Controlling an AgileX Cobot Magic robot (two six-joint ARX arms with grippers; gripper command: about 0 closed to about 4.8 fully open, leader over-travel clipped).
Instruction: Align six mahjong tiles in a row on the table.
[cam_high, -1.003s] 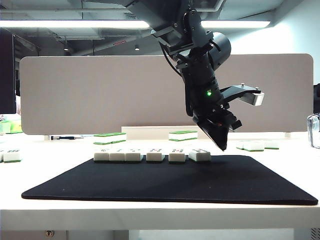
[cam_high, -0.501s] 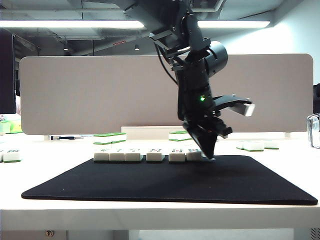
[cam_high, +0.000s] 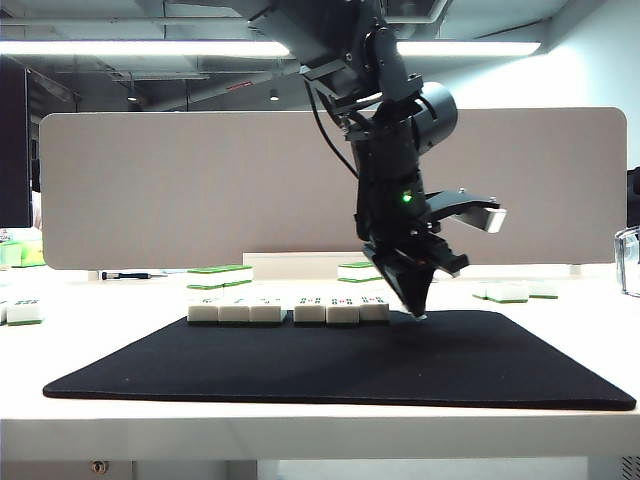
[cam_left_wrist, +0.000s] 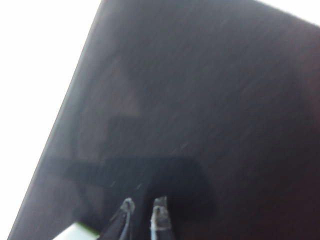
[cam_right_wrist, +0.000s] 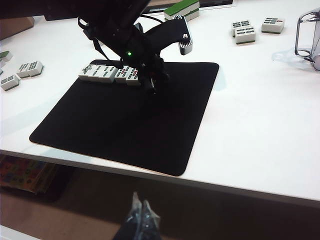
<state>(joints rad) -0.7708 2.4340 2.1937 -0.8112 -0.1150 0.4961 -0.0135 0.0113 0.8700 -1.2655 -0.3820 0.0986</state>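
When closing up the row as seen from the exterior, press sideways with the left gripper (cam_high: 415, 308), jaws pinched nearly together and empty, tips low at the right-hand end of the six mahjong tiles (cam_high: 288, 311), lined along the far edge of the black mat (cam_high: 340, 365) on the table (cam_high: 300, 425). Push level and slowly, straight along the line, so as to shut the slim gap after the third tile without skewing any block. Hard, glossy, square-edged white blocks with thin green backs, probably dragging a little on the matte, cloth-like mat. From the left wrist: blurred dark mat, two worn fingertips (cam_left_wrist: 159, 217) a sliver apart, a pale tile corner just beside them. From the right wrist: right gripper (cam_right_wrist: 141, 216) pressed closed, holding nothing, hanging off the near table edge, well apart from the row.
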